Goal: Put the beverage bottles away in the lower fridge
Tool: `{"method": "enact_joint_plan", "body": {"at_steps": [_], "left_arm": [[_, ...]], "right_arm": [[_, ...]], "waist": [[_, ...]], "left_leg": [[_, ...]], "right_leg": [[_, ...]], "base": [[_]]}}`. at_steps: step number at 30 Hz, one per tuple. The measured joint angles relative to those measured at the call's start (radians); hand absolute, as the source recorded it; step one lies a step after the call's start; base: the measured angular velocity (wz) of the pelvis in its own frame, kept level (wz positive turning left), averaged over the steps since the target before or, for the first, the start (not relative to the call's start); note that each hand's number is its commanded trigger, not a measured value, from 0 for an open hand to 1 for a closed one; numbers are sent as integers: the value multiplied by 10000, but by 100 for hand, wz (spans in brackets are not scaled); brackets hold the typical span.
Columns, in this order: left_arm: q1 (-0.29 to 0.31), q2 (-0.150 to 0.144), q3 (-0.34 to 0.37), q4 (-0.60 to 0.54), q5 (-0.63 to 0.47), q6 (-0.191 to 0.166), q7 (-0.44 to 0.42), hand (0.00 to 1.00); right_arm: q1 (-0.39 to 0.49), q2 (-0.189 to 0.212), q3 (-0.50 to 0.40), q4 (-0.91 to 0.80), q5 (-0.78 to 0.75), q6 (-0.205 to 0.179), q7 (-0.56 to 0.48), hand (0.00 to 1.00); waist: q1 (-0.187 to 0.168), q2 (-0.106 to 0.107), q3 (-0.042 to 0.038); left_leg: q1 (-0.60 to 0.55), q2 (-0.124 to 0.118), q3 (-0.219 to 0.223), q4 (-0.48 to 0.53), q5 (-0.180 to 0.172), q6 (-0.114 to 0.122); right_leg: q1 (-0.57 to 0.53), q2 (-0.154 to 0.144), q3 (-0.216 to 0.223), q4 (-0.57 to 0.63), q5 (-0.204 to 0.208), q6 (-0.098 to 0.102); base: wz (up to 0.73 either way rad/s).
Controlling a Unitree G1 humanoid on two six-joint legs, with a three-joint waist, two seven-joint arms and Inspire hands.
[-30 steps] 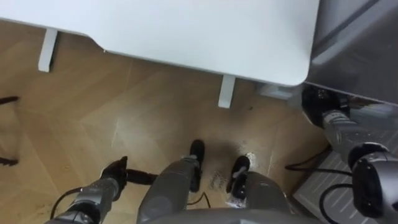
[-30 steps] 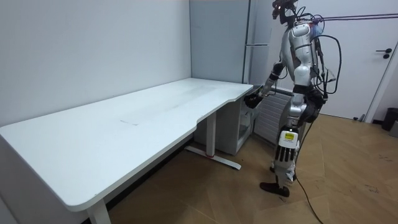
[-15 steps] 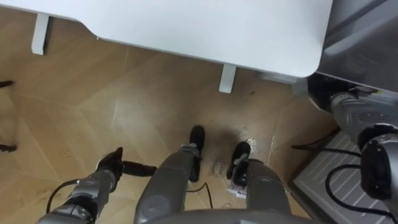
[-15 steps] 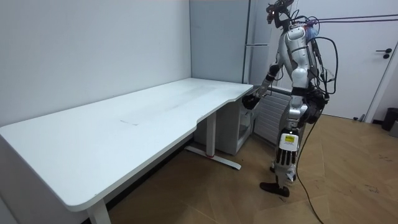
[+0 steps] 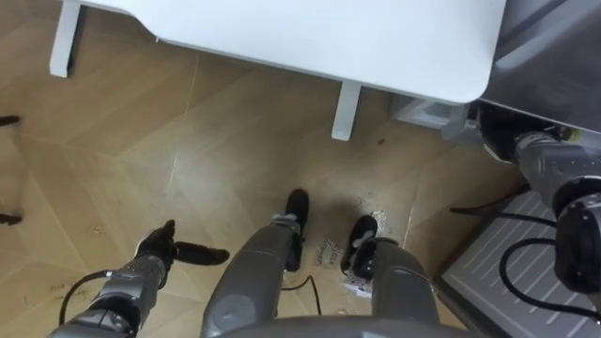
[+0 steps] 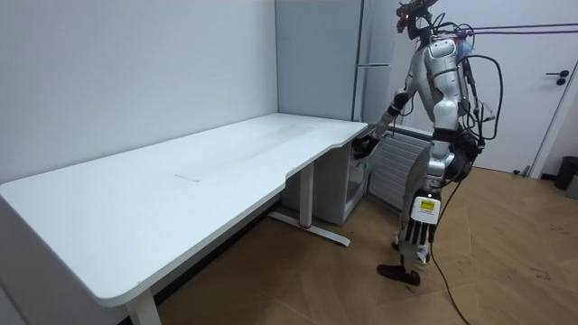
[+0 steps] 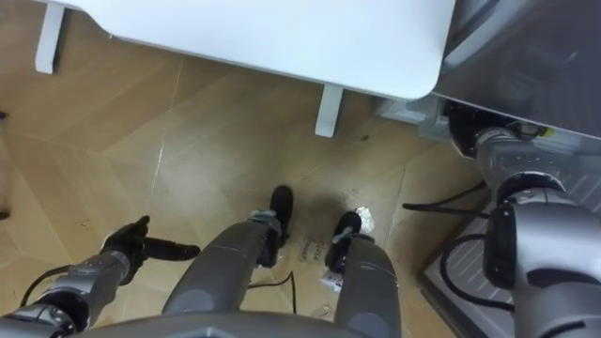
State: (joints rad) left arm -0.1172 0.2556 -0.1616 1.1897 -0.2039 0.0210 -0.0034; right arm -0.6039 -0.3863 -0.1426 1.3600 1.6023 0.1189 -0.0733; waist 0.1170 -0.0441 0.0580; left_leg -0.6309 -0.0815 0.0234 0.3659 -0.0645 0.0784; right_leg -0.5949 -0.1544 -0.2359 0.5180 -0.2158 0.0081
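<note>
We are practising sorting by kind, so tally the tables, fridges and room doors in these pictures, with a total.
white table: 1
tall grey fridge: 1
white door: 1
Total: 3

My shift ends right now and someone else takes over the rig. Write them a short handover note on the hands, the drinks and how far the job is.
Left hand: open and empty, low at the robot's left side above the floor.
Right hand: held out at the fridge, past the corner of the white table; whether it holds anything cannot be told.
Drinks: none in the left hand; otherwise I cannot place them.
Done: the robot stands at the table's end beside the fridge.
Left: put the drinks in the lower fridge, which is already open.
</note>
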Motion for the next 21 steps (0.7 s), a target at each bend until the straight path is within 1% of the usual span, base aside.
{"method": "enact_joint_plan", "body": {"at_steps": [2,4,6,8,12,14,21], "left_arm": [[0,0,1,2,0,-9,15,0],[4,-10,1,7,-9,-8,16,0],[0,-47,1,2,-6,-57,13,0],[10,-59,1,21,0,-49,12,0],[1,-84,0,15,0,-59,7,0],[6,-84,-4,27,-2,-63,7,0],[26,-129,18,77,13,-82,-89,0]], "right_arm": [[-1,-11,-27,3,24,-144,-119,0],[-2,-42,-166,4,28,-193,-169,0],[0,-49,-404,8,41,-292,-202,0],[0,-61,-742,10,98,-504,-433,0],[-4,-114,-783,7,101,-713,-445,0],[-3,-120,-816,9,120,-844,-455,0],[88,-110,-1048,18,215,-964,-572,0]], "waist": [[-22,22,-10],[-32,30,-11],[-55,104,-26],[-97,170,-52],[-157,226,-64],[-151,245,-57],[-121,365,-48]], "left_leg": [[74,2,14,-4,0,0],[150,6,66,-31,0,1],[153,3,60,-34,5,8],[156,4,61,-46,8,9],[172,9,69,-66,8,9],[246,9,101,-139,15,6],[748,7,194,-498,34,11]], "right_leg": [[58,5,49,10,0,0],[108,8,102,13,-1,3],[116,10,101,-6,-5,8],[118,14,102,-10,-4,9],[119,20,111,-13,-4,9],[149,21,108,-26,-4,8],[557,1,90,-281,-5,14]], "base": [[0],[-5],[0],[0],[0],[-4],[-3]]}}
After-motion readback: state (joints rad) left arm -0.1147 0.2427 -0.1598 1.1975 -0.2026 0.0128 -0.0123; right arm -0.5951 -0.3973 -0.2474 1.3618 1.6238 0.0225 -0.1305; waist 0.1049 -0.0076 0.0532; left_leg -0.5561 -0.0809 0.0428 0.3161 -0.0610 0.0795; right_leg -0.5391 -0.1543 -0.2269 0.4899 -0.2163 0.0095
